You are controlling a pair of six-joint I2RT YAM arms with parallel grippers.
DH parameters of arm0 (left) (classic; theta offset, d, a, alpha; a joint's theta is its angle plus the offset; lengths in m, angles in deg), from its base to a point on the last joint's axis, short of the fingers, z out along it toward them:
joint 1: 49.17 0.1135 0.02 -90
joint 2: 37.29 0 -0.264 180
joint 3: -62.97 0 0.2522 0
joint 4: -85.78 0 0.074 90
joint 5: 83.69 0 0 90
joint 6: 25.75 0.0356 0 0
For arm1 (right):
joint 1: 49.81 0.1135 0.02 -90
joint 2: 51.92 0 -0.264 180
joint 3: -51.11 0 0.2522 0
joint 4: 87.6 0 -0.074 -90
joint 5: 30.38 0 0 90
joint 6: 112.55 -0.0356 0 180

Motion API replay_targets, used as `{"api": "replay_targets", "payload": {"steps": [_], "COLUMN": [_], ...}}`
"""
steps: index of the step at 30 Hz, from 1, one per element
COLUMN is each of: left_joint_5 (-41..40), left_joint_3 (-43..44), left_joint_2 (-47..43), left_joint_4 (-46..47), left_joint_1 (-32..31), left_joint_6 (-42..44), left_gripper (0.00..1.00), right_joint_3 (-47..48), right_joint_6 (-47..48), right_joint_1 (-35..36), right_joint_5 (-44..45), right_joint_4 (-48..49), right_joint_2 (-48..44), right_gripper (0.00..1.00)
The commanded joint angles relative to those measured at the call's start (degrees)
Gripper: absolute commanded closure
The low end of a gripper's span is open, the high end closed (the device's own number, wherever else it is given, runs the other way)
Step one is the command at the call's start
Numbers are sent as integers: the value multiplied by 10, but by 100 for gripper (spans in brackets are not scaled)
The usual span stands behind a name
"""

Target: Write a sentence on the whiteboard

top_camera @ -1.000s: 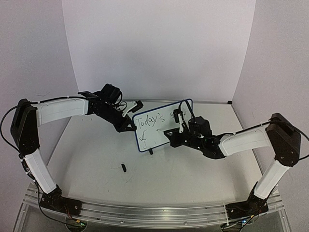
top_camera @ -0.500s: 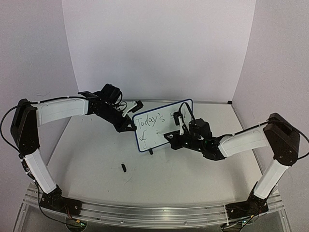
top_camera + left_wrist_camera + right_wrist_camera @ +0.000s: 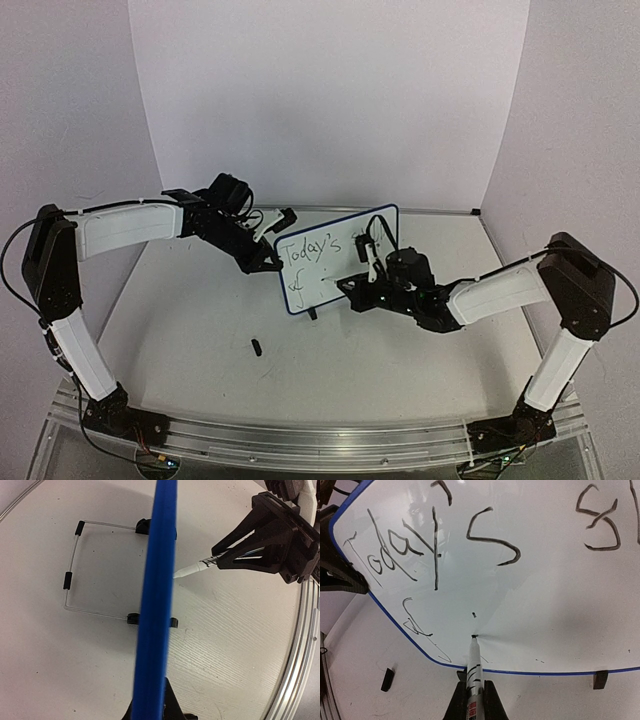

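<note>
Your right gripper [image 3: 470, 692], clamped on the marker [image 3: 474, 662], is shifting left to resume the sentence's [image 3: 435, 550] second line; your left gripper [image 3: 272, 250] is clamping the whiteboard [image 3: 550, 610].

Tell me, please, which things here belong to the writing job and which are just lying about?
In the job: whiteboard, held at its edge by the left gripper; sentence, partly written; marker in the right gripper.
Lying about: small black piece on the table, perhaps the marker's cap.

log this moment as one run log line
left jaws: shut on whiteboard rim | right jaws: shut on marker | marker tip: on whiteboard, lower line | sentence: partly written
</note>
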Motion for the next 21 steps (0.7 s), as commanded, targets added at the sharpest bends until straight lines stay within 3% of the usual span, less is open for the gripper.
{"api": "replay_targets", "payload": {"steps": [1, 21], "left_joint_5": [-57, -56], "left_joint_3": [-8, -7], "left_joint_2": [35, 35], "left_joint_4": [-38, -39], "left_joint_1": [-4, -4], "left_joint_6": [25, 25], "left_gripper": [100, 100], "right_joint_3": [5, 7], "right_joint_6": [-2, -13], "right_joint_1": [-2, -2], "right_joint_5": [47, 54], "right_joint_4": [22, -4], "right_joint_2": [-36, -5], "right_gripper": [100, 100]}}
